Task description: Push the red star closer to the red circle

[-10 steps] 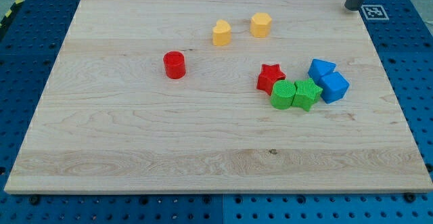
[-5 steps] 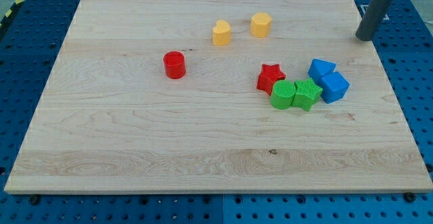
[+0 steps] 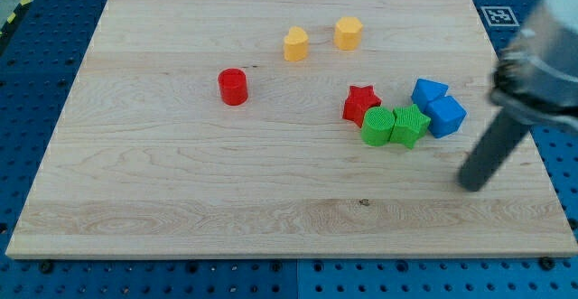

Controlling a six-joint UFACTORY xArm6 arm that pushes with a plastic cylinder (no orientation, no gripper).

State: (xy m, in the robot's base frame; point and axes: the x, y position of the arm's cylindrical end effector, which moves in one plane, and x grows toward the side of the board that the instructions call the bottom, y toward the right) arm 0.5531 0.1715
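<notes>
**Tip at the cluster's 4 o'clock, off the red star**

Here, on the wooden table (image 3: 181, 182), the red circle (image 3: 233, 87) stands alone at the view's left. At its 2 o'clock sit two yellow blocks (image 3: 296, 43) (image 3: 348, 32). Well apart at its 3 o'clock lies the red star (image 3: 361, 104), touching a green block (image 3: 377, 126) beside a green star (image 3: 410, 125). Two blue blocks (image 3: 429, 92) (image 3: 446, 116) follow. My tip (image 3: 470, 187) is moving at their 4 o'clock, clear of all blocks; there are no fingers to report.
</notes>
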